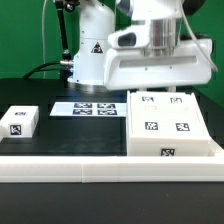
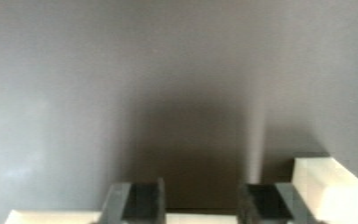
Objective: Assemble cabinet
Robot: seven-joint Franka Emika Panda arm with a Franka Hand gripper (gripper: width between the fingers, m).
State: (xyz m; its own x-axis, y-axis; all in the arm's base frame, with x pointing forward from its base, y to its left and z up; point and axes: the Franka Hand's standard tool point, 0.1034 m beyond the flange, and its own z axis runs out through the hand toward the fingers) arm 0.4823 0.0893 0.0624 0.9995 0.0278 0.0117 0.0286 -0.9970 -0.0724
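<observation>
The cabinet [image 1: 170,125] is the big white box at the exterior view's right, lying on the dark table with several black-and-white tags on its upper face. My gripper [image 1: 160,90] hangs just above its far edge, under the wide white hand. In the wrist view my gripper [image 2: 199,195] is open. The two dark fingers [image 2: 137,200] stand a little apart with mostly dark table between them. A white strip of the cabinet [image 2: 194,216] shows under the fingers, and a white corner [image 2: 336,185] shows beside one of them.
A small white block with a tag [image 1: 20,122] lies at the exterior view's left. The marker board [image 1: 88,108] lies flat behind it, by the robot base [image 1: 95,50]. A long white rail [image 1: 100,166] runs along the front.
</observation>
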